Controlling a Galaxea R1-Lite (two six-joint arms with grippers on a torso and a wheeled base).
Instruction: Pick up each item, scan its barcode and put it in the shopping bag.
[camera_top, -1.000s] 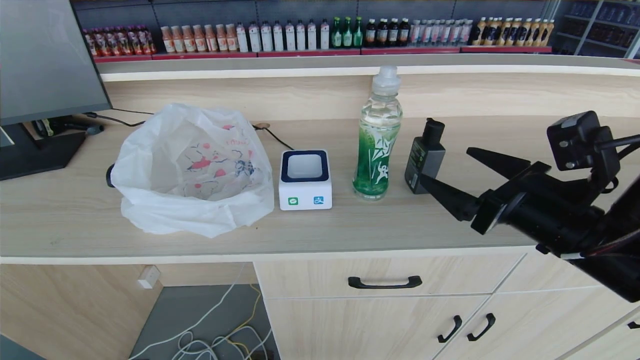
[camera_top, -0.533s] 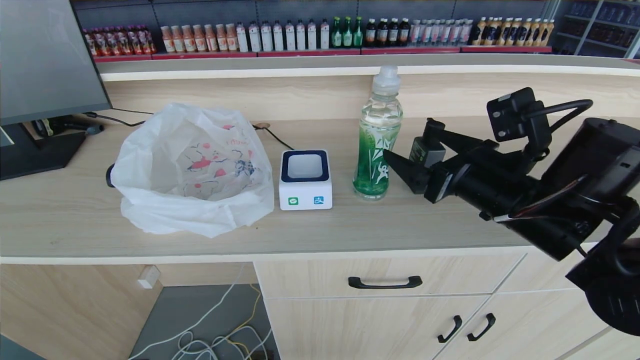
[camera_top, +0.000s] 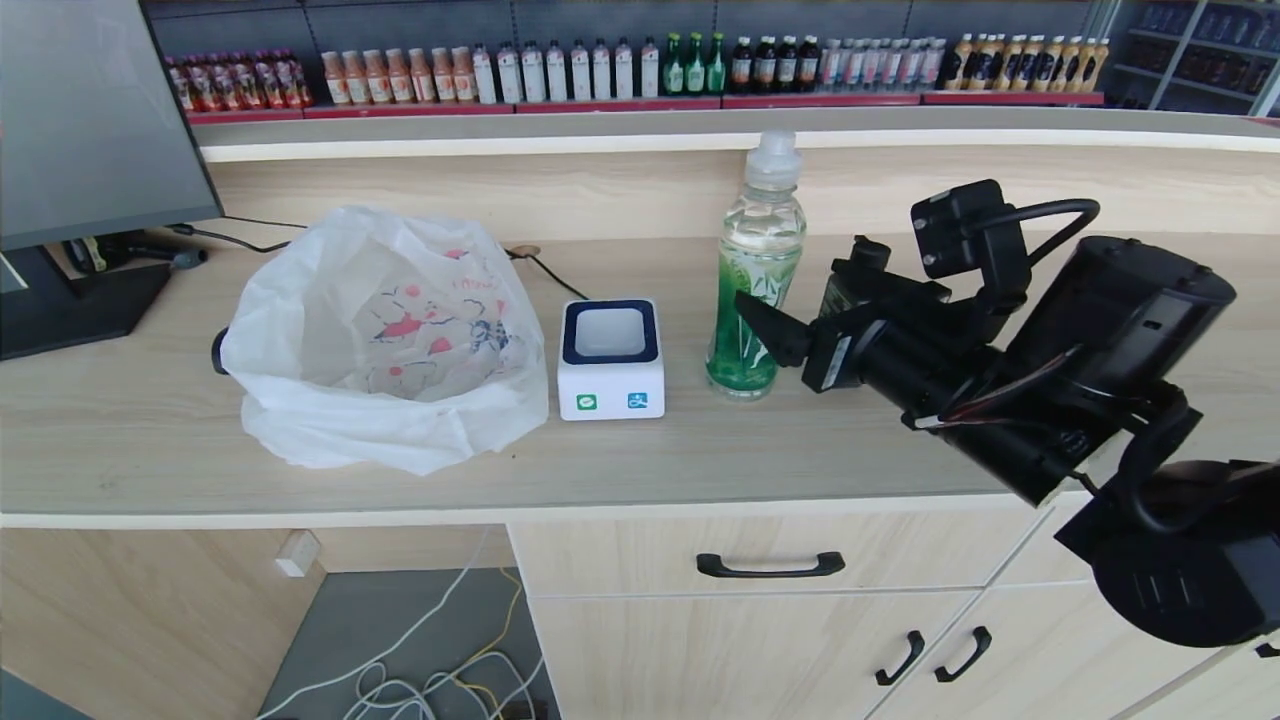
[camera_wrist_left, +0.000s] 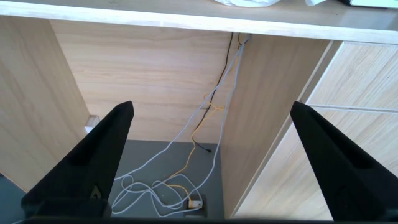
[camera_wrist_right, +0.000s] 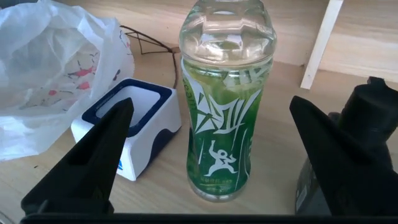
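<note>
Green-labelled clear plastic drink bottle (camera_top: 755, 290) stands upright on the pale wooden counter (camera_top: 700, 450), just beside the white scanner box with the navy rim (camera_top: 610, 360). The crumpled white plastic shopping bag (camera_top: 380, 340) lies beyond that. Over the last second your right gripper (camera_top: 800, 285) has swung in from the counter's right end, passing the small dark grey bottle (camera_top: 845, 290), and now lines up on the green one. That makes this the approach to the first pick; nothing has been scanned or bagged from here.

Its jaws are spread wide and hold nothing, and the bottle sits centred between them in the right wrist view. One fingertip is just beside the label, but you can't confirm contact. Your left gripper (camera_wrist_left: 211, 155) hangs below the counter edge, fingers wide apart and empty.
</note>
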